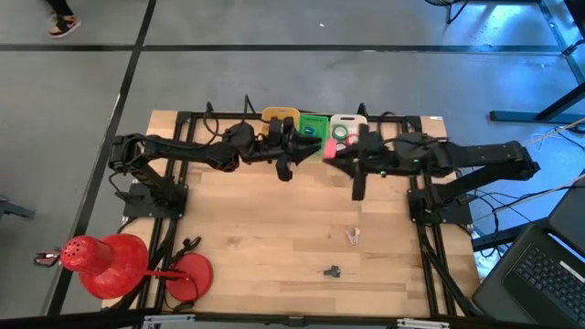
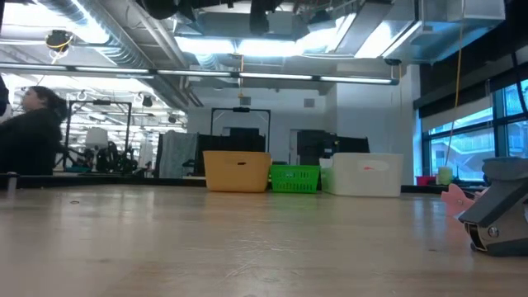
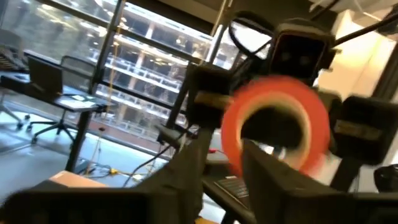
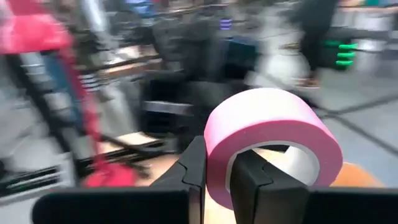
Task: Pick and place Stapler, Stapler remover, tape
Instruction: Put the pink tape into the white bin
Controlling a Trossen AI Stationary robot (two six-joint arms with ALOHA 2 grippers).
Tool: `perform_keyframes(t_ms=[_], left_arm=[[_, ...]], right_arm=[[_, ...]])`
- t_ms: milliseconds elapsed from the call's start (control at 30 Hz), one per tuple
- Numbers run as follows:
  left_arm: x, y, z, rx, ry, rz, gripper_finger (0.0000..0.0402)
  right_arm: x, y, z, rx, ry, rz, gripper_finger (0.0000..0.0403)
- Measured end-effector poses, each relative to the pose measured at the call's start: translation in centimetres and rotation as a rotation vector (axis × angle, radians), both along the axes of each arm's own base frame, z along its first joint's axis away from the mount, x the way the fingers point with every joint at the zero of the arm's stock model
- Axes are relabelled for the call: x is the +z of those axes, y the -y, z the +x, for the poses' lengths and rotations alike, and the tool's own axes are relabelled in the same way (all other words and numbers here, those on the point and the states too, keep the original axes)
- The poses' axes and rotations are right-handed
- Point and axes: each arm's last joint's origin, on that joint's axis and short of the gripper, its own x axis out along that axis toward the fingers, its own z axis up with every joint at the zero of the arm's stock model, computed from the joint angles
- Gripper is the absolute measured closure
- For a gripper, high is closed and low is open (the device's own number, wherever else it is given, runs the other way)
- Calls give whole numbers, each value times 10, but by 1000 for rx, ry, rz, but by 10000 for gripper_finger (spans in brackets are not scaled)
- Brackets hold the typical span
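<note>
A pink-red roll of tape (image 4: 273,134) hangs high above the table's far middle, between my two grippers, and shows as a pink spot (image 1: 324,148) in the high view. My right gripper (image 4: 216,155) is shut on it. My left gripper (image 3: 224,155) faces it from the other side, open, with a finger on each side of the roll's wall (image 3: 233,140). On the table near the middle right lie a small pale pink thing (image 1: 352,236) and a small dark grey thing (image 1: 331,270). I cannot tell which is the stapler and which the remover. My left gripper has one finger (image 3: 261,168) inside the ring and one outside; whether they still touch the wall I cannot tell. My right gripper pinches the roll's wall (image 4: 217,140), with one finger (image 4: 249,174) inside the ring and the other outside. It comes in about level from the table's right side. The roll is lifted clear of the table.
Yellow (image 1: 279,115), green (image 1: 315,123) and white (image 1: 352,121) bins stand in a row at the far edge, under the grippers; the white one holds a green ring (image 1: 340,133). Large red round things (image 1: 105,260) sit at the near left. A person (image 2: 33,132) is beyond the table.
</note>
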Motion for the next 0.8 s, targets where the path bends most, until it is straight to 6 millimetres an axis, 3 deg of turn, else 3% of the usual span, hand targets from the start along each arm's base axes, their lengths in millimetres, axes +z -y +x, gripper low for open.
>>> perform_keyframes(t_ms=[233, 400, 567, 800], left_arm=[[-1, 0, 0, -15, -11, -23, 149], [1, 0, 0, -8, 4, -17, 112], [1, 0, 0, -3, 3, -19, 108], [1, 4, 0, -17, 4, -28, 108]], right_arm=[[-1, 26, -59, -372, -170, 10, 365], [-25, 60, -82, -511, -462, 64, 365], [-42, 106, -67, -385, -600, 145, 365], [-91, 182, -31, -236, -791, 338, 365]])
